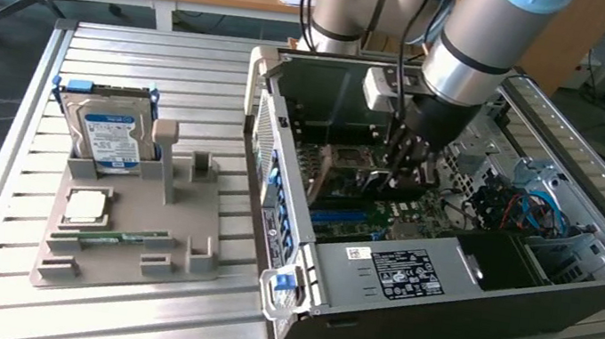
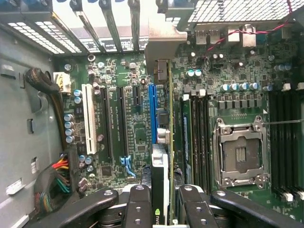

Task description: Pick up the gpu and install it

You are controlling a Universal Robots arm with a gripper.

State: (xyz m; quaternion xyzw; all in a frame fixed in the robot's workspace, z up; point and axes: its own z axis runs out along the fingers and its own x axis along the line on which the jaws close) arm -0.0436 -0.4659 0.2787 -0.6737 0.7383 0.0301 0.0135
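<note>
My arm (image 1: 473, 33) stands nearly vertical, the wrist aimed straight down with the hand (image 1: 411, 163) at its low end. Its dark fingers (image 2: 140, 204) are part-closed, pinching the gpu (image 2: 160, 171) edge-on between them.

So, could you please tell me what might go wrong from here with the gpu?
1. The gripper holds the gpu edge-on close to the blue slot. If the two are not lined up, pressing down could miss the slot and strain the board.
2. The gpu's bracket sits tight against the case at its rear and could catch there.
</note>
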